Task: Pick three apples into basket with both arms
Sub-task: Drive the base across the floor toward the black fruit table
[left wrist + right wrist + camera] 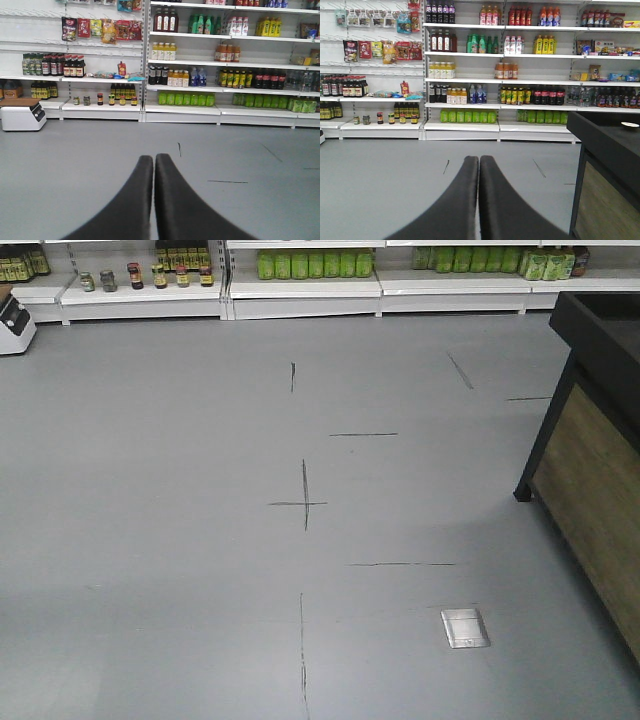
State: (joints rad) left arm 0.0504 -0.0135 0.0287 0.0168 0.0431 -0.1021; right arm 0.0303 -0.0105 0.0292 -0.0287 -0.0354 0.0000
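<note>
Floor fills the front view: grey floor with one dark cross mark, several single dark lines and one square silver floor plate. One black-framed stand with a wooden side panel fills the right edge. Along the top run white shelves with a row of green bottles and a few small jars. Neither arm shows in this view.

Left wrist view: the left gripper shows two dark fingers pressed together, only a thin seam between them, pointing over bare floor at the shelving. Three dark bottles stand on the second shelf down, and hanging packets are to the left. One white box with a brown top sits on the floor at the left; the front view catches only its corner.

Right wrist view: the right gripper also has its two dark fingers closed against each other. The black stand is close on the right, with one pale dish on top, which no other view shows.

Labels are too small to read in every view. Where the apples and the basket are cannot be told.
</note>
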